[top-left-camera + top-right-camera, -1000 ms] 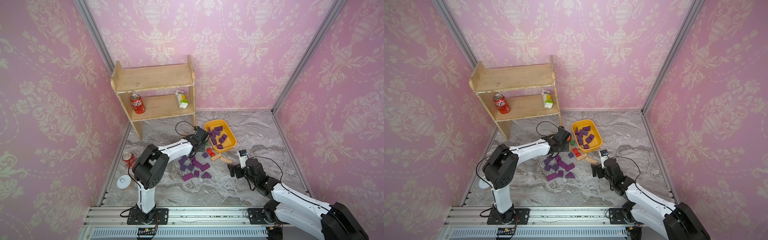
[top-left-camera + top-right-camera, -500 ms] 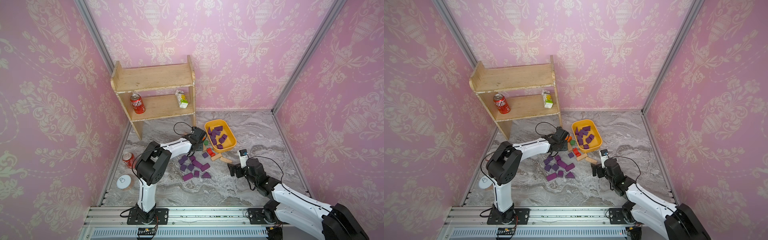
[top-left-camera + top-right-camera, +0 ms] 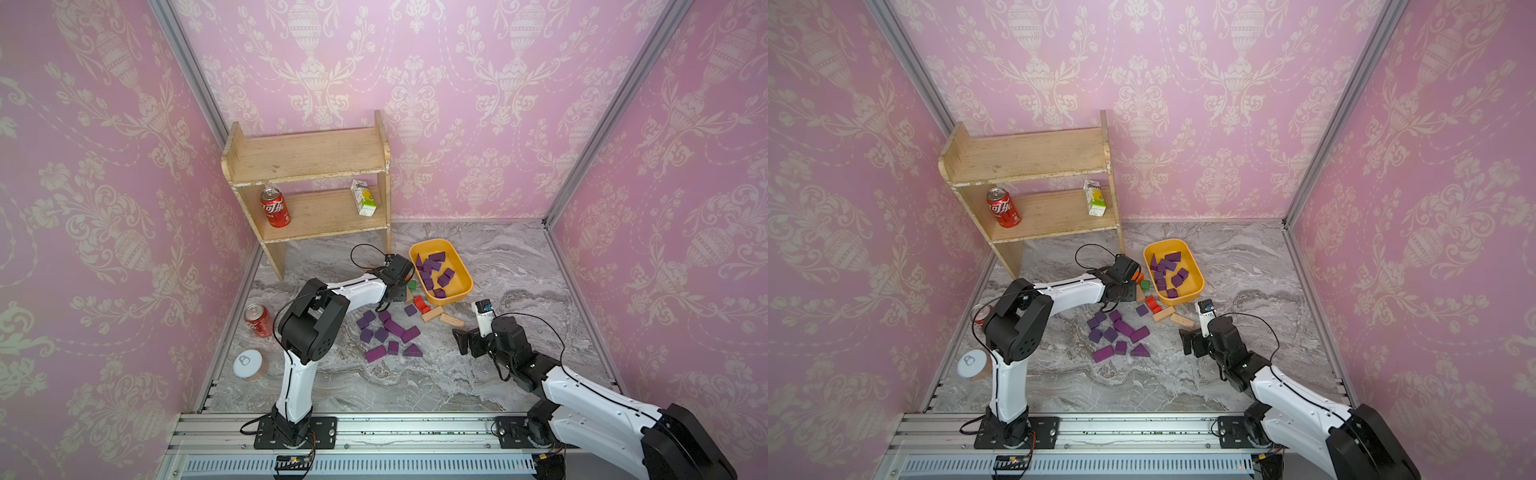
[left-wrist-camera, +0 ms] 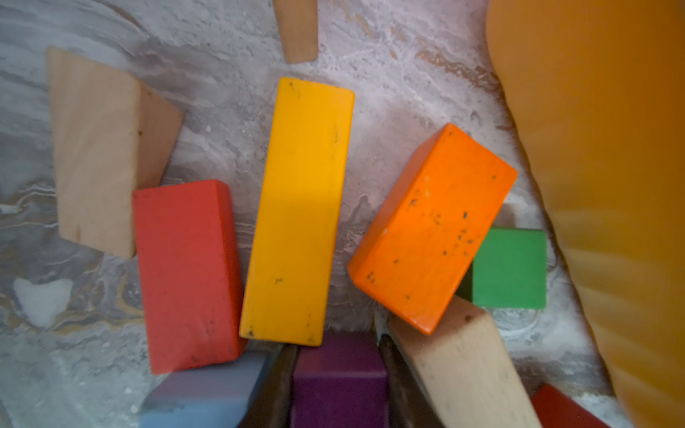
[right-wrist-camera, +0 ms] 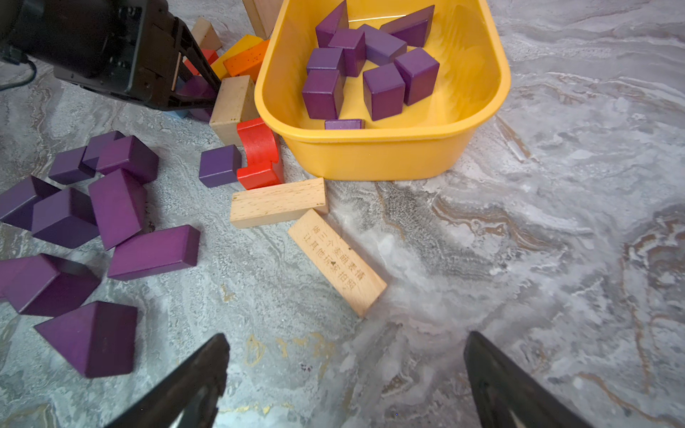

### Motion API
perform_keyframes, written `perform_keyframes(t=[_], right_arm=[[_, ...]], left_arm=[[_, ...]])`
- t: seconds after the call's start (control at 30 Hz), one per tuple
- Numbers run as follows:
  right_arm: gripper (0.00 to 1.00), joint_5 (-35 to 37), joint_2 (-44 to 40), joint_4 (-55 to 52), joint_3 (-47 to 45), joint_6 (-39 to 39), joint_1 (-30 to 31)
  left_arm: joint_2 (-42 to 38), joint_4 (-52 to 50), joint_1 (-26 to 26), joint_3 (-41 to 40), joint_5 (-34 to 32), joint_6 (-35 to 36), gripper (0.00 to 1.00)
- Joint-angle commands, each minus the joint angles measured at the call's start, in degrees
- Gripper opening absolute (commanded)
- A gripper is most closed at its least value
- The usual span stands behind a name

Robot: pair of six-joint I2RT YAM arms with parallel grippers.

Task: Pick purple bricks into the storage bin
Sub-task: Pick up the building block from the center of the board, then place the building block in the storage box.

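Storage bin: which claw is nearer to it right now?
Left. The left claw sits right beside the storage bin, shut on a purple brick. The right claw hangs open over the marble surface, apart from the bin, with tan blocks lying between.

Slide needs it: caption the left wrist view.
Left gripper shut on a purple brick; red block, yellow block, orange block and storage bin ahead.

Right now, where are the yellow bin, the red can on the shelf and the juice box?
yellow bin [image 3: 458, 286], in a top view, bare inside wall.
red can on the shelf [image 3: 275, 210], in a top view, label.
juice box [image 3: 364, 202], in a top view, front face.
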Motion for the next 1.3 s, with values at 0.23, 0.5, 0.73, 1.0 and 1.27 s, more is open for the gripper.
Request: perform_keyframes(t=[0.23, 0.5, 0.73, 1.0, 1.27], right_arm=[[1.00, -1.59, -1.47, 1.24, -0.45, -0.89, -0.30], [1.00, -0.99, 2.02, 1.01, 1.26, -1.35, -0.31], [1.00, -0.31, -0.96, 1.28, -0.13, -1.26, -0.33], [1.00, 0.22, -0.09, 1.29, 0.11, -0.79, -0.33], [1.00, 0.60, 0.16, 1.24, 0.24, -0.34, -0.33]], left_arm=[[-8.88, -2.81, -0.62, -1.44, -0.80, 3.42, 0.16], [-11.15, -7.69, -4.23, 6.84, -1.18, 7.50, 0.17], [-6.22, -4.30, -6.21, 12.88, 4.10, 7.81, 0.18], [1.10, -4.92, -8.78, 20.19, 6.16, 8.23, 0.18], [6.04, -6.55, -10.07, 24.66, 6.17, 8.59, 0.19]])
